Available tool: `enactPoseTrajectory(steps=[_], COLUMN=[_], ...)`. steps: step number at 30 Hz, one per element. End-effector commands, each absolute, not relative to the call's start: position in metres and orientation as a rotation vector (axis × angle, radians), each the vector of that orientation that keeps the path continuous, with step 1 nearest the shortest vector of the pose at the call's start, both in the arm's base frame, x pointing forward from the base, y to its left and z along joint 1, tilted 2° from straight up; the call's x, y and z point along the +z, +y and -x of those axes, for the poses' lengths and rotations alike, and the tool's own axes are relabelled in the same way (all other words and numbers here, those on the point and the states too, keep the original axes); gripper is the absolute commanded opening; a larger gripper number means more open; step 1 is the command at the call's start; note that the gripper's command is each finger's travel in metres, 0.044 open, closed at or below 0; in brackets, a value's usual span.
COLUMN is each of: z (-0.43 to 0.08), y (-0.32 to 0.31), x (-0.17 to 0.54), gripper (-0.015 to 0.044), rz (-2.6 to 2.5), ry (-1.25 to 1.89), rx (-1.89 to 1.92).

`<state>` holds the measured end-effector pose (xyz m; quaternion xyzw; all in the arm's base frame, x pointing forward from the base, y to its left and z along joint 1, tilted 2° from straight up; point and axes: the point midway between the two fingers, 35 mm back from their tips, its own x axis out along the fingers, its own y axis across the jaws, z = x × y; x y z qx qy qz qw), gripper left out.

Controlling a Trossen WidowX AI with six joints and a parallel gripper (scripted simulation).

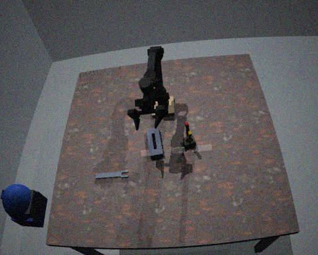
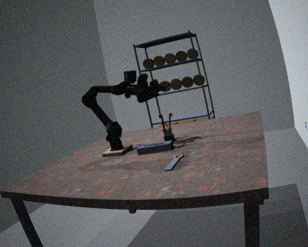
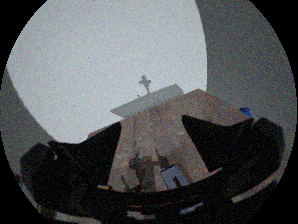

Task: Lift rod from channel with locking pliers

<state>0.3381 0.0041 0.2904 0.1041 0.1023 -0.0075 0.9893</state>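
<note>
while the arm reaches out high over the table (image 1: 238,186) (image 2: 110,178) (image 3: 145,132), its gripper (image 1: 147,128) (image 2: 162,87) (image 3: 152,121) has the fingers spread wide, nothing between them. fingers point outward, away from the base plate (image 1: 172,101) (image 2: 110,154), rather than straight down.

the locking pliers (image 1: 187,128) (image 2: 170,118) (image 3: 104,187) are in their holster (image 1: 189,144) (image 2: 169,137) on the robot's left of the gray block (image 1: 157,153) (image 2: 155,148) (image 3: 170,172), long axis pretty much upright, handles up, one tip red and the other yellow. jaws are too dark to make out, sorry.

the block lies flat in front of the base, long axis running outward from it, and the narrow channel (image 1: 154,140) (image 3: 176,180) in its top runs the same way. can't pick out the rod in that dark slot, so no clue how it's pointing.

oh, and a flat gray forked bar (image 1: 109,175) (image 2: 174,162) lies off to the robot's right, long axis crosswise, prongs towards the block's side of the table.
</note>
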Motion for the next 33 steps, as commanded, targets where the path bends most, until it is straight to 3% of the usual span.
enactPoseTrajectory(steps=[1, 7, 14, 33], z=[-0.353, -0.332, -0.308, -0.305], y=[0.012, 0.020, 0.022, 0.022], x=[0.229, 0.174, 0.159, 0.159], gripper=[0.0440, 0.0440, 0.0440, 0.0440], rz=[-0.545, -0.861, -0.951, -0.950], ry=[0.638, 1.100, 1.296, 1.310], rx=[-0.164, -0.586, -0.928, -0.952])
